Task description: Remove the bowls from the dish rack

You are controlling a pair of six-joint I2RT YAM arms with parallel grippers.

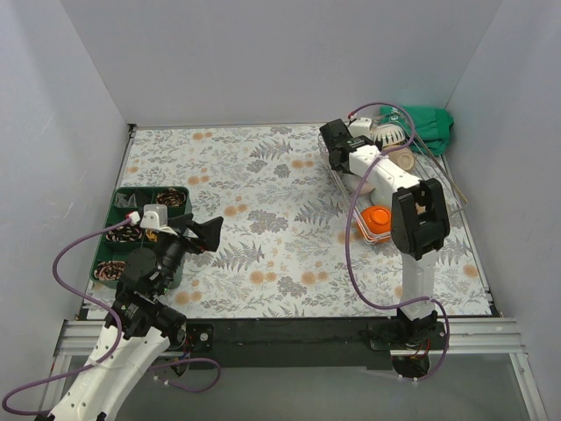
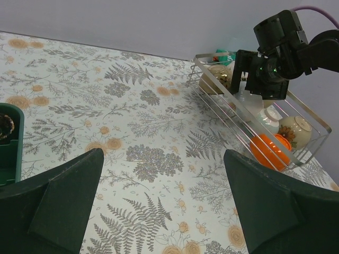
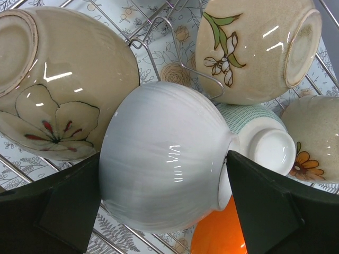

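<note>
Seen from my remote station: the dish rack (image 1: 458, 195) lies along the right edge of the table (image 1: 263, 202) and runs toward the far right corner, where a green cloth (image 1: 425, 127) is bunched behind it. My right gripper (image 3: 162, 157) reaches down into the rack's far end. Its fingers are spread wide on either side of a white bowl (image 3: 164, 180) that lies tipped on its side, but I cannot tell whether the pads touch it. Other bowls are packed around it among the wire prongs:

- a cream bowl (image 3: 58, 84) painted with a pale flower
- a speckled tan bowl (image 3: 249, 53) with a green-stemmed blossom
- a teal-patterned bowl (image 3: 249, 119) pressed against the white one
- a daisy-painted bowl (image 3: 312, 143)

An orange bowl (image 1: 377, 219) sits at the rack's near end. My left gripper (image 2: 163, 153) hovers over the near left part of the table, fingers wide and holding nothing, just beside the green tray (image 1: 145, 189) that sits along the left edge.
</note>
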